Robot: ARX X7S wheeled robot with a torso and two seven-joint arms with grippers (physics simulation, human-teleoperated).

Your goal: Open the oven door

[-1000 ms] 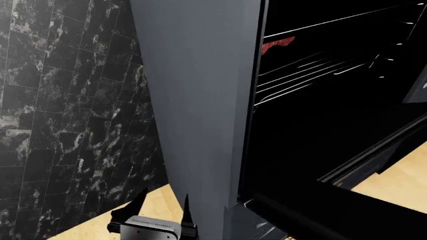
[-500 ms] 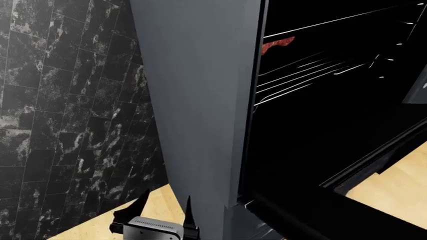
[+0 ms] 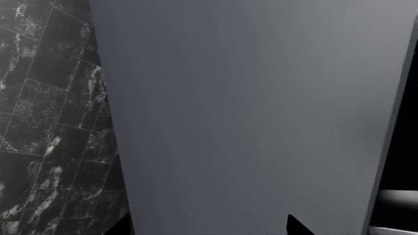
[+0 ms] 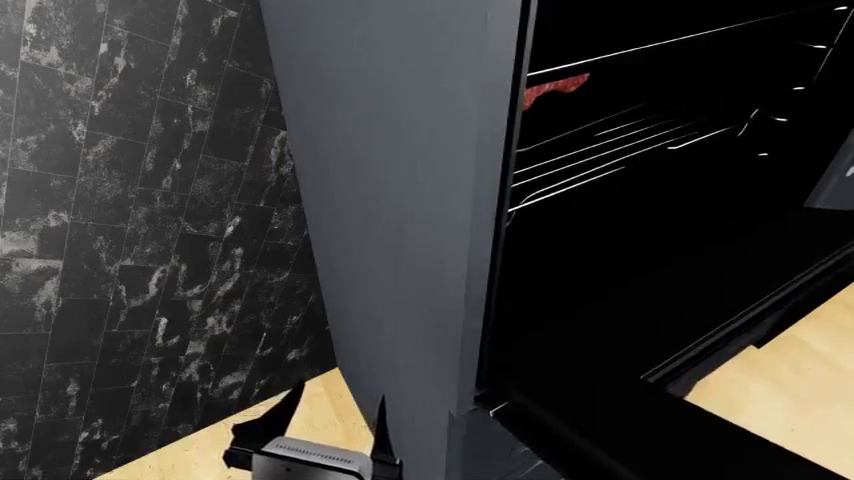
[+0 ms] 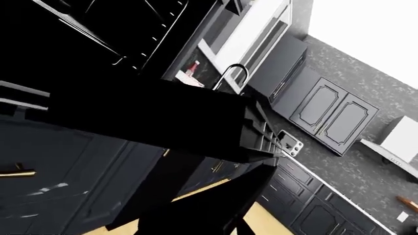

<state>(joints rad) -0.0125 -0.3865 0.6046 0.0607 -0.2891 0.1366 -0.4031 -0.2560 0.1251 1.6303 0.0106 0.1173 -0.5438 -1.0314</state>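
The oven door [image 4: 627,425] is a glossy black panel swung down across the head view's lower right, below the dark oven cavity and its wire racks [image 4: 601,150]. The right wrist view shows the door [image 5: 150,117] as a broad black slab very close to the camera. My right gripper [image 5: 196,220] is only a black shape merging with that slab, so its jaws cannot be made out. My left gripper [image 4: 334,415] is low in the head view beside a grey panel. It is open with nothing between its fingertips [image 3: 294,226].
A tall grey cabinet side panel [image 4: 400,200] stands between the left gripper and the oven. Dark marble tiles [image 4: 134,200] cover the wall on the left. Wooden floor [image 4: 801,370] lies below. Navy drawers with a brass handle [image 5: 16,172] and grey cabinets [image 5: 326,112] show further off.
The oven door's edge has dropped lower at the head view's right, showing more floor. The left gripper has drifted slightly down and to the right.
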